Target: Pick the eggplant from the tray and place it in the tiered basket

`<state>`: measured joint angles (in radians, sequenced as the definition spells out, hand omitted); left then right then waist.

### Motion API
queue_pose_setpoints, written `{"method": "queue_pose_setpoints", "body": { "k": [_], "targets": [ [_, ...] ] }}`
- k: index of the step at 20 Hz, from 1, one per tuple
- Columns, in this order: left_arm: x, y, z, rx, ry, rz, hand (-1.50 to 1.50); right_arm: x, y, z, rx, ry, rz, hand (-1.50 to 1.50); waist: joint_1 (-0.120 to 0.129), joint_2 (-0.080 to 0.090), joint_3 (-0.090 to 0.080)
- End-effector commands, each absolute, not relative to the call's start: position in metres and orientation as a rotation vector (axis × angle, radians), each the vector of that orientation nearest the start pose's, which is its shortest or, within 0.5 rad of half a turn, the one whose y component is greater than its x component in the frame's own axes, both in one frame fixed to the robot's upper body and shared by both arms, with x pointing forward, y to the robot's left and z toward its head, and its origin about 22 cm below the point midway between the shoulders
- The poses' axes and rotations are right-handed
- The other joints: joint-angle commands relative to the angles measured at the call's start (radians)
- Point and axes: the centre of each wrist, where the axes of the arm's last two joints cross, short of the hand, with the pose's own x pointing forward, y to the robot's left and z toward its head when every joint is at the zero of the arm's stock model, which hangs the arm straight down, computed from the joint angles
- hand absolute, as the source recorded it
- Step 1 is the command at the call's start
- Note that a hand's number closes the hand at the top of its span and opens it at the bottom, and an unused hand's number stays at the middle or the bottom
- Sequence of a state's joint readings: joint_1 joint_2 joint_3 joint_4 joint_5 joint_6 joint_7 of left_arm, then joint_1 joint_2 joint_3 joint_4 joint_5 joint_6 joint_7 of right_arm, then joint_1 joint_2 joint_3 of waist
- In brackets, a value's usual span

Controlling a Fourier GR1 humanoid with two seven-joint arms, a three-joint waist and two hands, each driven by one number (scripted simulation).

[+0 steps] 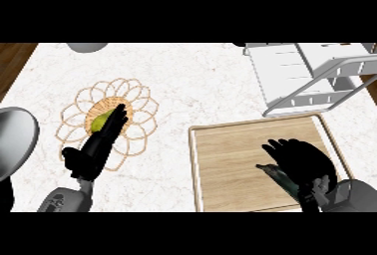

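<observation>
The eggplant (278,175) is dark with a greenish end and lies on the wooden tray (228,164) at the lower right. My right hand (303,158) covers most of it, with fingers stretched out above it. The white tiered basket (305,74) stands at the upper right, beyond the tray. My left hand (103,139) stretches with straight fingers over a woven flower-shaped mat (143,112), and its fingertips reach past a yellow-green item (100,119) on the mat.
A large grey round vessel (15,139) shows at the left edge. Another grey object (87,47) sits at the counter's far edge. Dark wood borders the marble counter (206,89) on the left.
</observation>
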<state>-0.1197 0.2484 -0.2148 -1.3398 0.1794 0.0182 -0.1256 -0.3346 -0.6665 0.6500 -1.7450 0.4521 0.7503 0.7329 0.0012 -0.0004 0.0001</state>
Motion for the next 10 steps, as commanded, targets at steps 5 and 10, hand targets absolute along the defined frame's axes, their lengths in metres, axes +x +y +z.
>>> {"method": "queue_pose_setpoints", "body": {
  "k": [5, 10],
  "targets": [
    [0.264, 0.234, -0.016, -0.081, -1.530, -0.241, 0.00, 0.253, -0.220, 0.048, -0.606, -0.558, 1.766, -1.50, 0.001, 0.000, 0.000],
    [0.266, 0.234, -0.011, -0.083, -1.532, -0.228, 0.00, 0.244, -0.228, 0.044, -0.618, -0.560, 1.760, -1.50, -0.001, 0.000, 0.000]
  ]
}}
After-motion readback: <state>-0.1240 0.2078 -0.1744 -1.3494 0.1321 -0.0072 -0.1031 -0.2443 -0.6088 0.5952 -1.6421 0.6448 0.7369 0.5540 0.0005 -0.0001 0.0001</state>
